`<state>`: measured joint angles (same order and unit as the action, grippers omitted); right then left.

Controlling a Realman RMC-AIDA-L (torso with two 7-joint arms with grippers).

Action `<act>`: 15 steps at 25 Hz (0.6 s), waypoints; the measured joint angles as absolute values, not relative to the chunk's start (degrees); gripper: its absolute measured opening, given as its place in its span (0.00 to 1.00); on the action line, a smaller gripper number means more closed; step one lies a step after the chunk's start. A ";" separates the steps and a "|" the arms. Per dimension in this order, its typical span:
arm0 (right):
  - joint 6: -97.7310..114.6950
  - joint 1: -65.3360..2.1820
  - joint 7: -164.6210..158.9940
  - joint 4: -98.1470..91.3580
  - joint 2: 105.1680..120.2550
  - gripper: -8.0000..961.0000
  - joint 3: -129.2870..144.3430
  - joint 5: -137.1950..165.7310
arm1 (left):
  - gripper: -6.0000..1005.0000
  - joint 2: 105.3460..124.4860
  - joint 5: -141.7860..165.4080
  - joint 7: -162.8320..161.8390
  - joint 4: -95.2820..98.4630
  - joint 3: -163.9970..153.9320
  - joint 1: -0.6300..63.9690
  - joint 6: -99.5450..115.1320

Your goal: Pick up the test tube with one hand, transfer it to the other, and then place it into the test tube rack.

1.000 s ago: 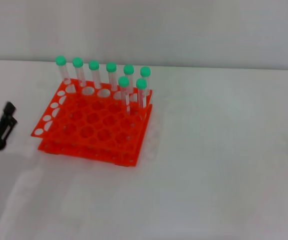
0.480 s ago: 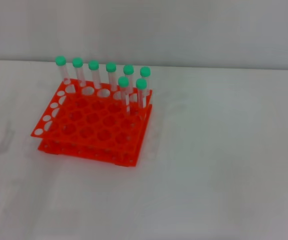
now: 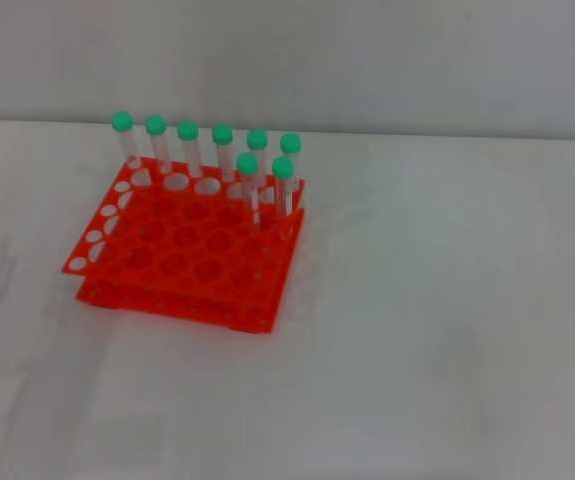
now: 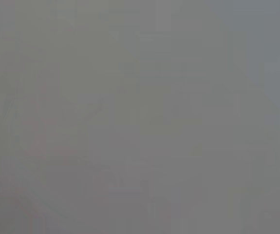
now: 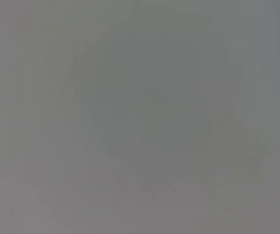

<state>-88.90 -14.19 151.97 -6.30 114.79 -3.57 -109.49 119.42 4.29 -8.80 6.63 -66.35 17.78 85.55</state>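
Note:
The orange-red test tube rack (image 3: 182, 250) stands on the white table, left of centre in the head view. Several clear test tubes with green caps stand upright in it: a row along its back edge, such as the one at the far left (image 3: 123, 140), and two in front at the right end, one of them the test tube (image 3: 283, 185). Neither gripper shows in any view. Both wrist views are a plain grey blur with nothing to make out.
The white table (image 3: 437, 330) stretches bare to the right of the rack and in front of it. A pale wall rises behind the table's far edge. A faint shadow lies on the table at the far left.
The black left gripper that stood at the left edge a second ago has gone out of view to the left. The rack and tubes have not moved.

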 joint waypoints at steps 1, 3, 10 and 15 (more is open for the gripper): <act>-89.47 -14.32 151.97 -5.94 114.78 0.67 -4.81 -109.57 | 0.78 119.50 4.27 -9.20 6.61 -66.38 17.76 85.63; -91.09 -14.52 151.96 -4.85 114.78 0.69 -8.34 -109.60 | 0.78 119.60 4.22 -10.42 6.58 -66.38 17.76 85.67; -92.67 -14.64 151.96 -3.58 114.85 0.74 -15.14 -109.31 | 0.78 119.81 4.58 -14.77 5.29 -66.68 18.43 85.63; -93.40 -14.27 151.97 -3.82 114.80 0.74 -13.63 -108.87 | 0.78 119.82 4.64 -15.34 2.75 -66.70 19.64 85.25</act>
<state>-93.40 -14.27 151.97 -3.82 114.80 -13.63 -108.87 119.82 4.64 -15.34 2.75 -66.70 19.64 85.25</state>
